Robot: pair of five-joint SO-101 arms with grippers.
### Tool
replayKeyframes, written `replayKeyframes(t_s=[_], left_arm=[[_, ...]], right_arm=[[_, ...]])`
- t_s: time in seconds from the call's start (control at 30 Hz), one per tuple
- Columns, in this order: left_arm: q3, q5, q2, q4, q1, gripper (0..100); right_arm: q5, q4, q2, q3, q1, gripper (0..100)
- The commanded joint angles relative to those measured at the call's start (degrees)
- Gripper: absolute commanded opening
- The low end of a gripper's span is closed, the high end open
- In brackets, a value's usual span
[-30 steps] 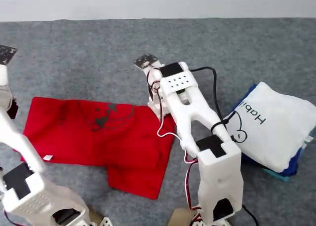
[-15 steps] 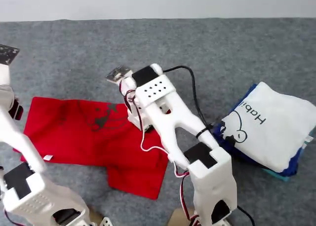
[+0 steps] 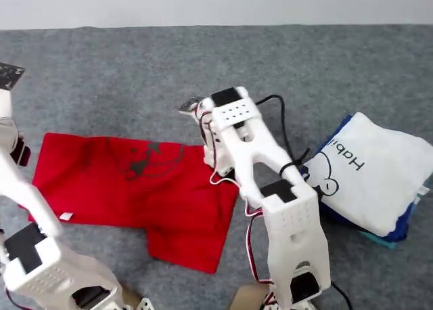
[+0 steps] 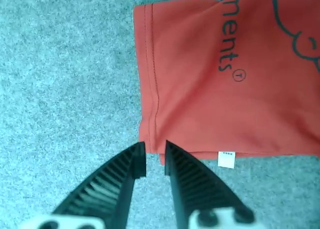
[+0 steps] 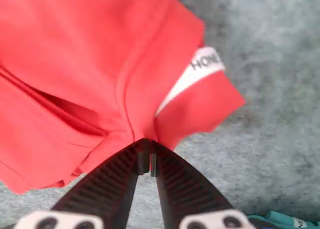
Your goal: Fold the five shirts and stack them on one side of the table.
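Red shirt [image 3: 135,188] lies spread flat on the grey table [image 3: 304,66], left of centre and close to the arms' bases, with one narrower flap reaching toward the near edge. A dark printed design sits on its far half.

At the shirt's near left corner, the left wrist view shows the left gripper [image 4: 155,161] hanging just over the stitched hem. Its two ribbed black jaws stand a narrow gap apart with nothing between them, and the tips just overlap the shirt's [image 4: 225,89] edge. A small white tag [image 4: 226,159] sticks out from the hem just beside the jaws, and it also shows in the high view [image 3: 65,216].

At the shirt's right edge, the right arm [image 3: 284,215] leans out from its base over the cloth. In the right wrist view, the right gripper [image 5: 146,161] has its jaws pressed together on a pinch of the red fabric [image 5: 75,54], which bunches and creases away from the tips. A white neck label [image 5: 202,64] shows in a fold just beyond.

Farther right, well apart from the red shirt, a stack of folded shirts rests near the table's right side. A white shirt [image 3: 372,171] with dark print lies on top, a blue one [image 3: 406,223] under it, and a teal edge [image 3: 380,239] shows at the bottom.
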Motion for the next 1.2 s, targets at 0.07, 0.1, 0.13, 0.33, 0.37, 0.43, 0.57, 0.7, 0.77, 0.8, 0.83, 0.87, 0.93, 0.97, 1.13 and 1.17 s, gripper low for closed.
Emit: replayKeyframes(t_s=[0.07,0.1,0.13,0.33,0.37,0.43,0.57,0.7,0.77,0.8,0.83,0.87,0.93,0.97,1.13,1.17], left_arm=[[-0.5,0.4,-3.4,0.5,0.1,8],[-0.5,0.3,-3.4,0.4,0.1,8],[-0.5,0.3,-3.4,0.4,0.1,8],[-0.5,0.2,-3.4,0.4,0.1,8],[-0.5,0.2,-3.4,0.4,0.1,8],[-0.5,0.2,-3.4,0.4,0.1,8],[-0.5,0.2,-3.4,0.4,0.0,8],[-0.5,0.1,-3.4,0.4,-0.1,8],[-0.5,0.1,-3.4,0.4,-0.1,8],[-0.6,0.1,-3.4,0.4,0.0,8],[-0.6,0.1,-3.4,0.4,0.1,8],[-0.6,0.1,-3.4,0.4,0.1,8],[-0.6,0.1,-3.4,0.4,0.1,8],[-0.6,0.1,-3.4,0.4,0.2,8],[-0.6,0.1,-3.4,0.4,0.3,8],[-0.6,0.1,-3.4,0.4,0.3,8]], right_arm=[[0.8,-0.8,-0.8,-2.6,2.1,0.9],[0.8,-0.7,-1.0,-2.6,2.2,0.9],[0.8,-0.3,-1.1,-2.6,1.9,0.9],[0.9,-1.5,-2.2,-2.6,0.9,0.9],[1.3,-2.5,-1.8,-2.6,1.5,0.9],[3.9,-4.7,-1.0,-2.6,2.7,0.9],[6.9,-8.0,-0.9,-2.6,4.8,0.9],[6.9,-7.9,-1.5,-2.6,5.1,0.9],[6.9,-7.1,-1.8,-2.6,5.7,0.9],[6.9,-6.0,-2.2,-2.7,5.5,0.9],[6.8,-4.5,-3.1,-3.1,5.1,0.9],[6.7,-2.9,-4.2,-3.4,4.1,0.9],[6.5,0.1,-6.4,-3.6,2.1,0.9],[6.2,1.5,-7.4,-3.6,0.9,0.9],[-0.3,4.7,-10.0,-3.6,-4.5,0.9],[-1.0,4.7,-9.9,-3.3,-5.3,0.9]])
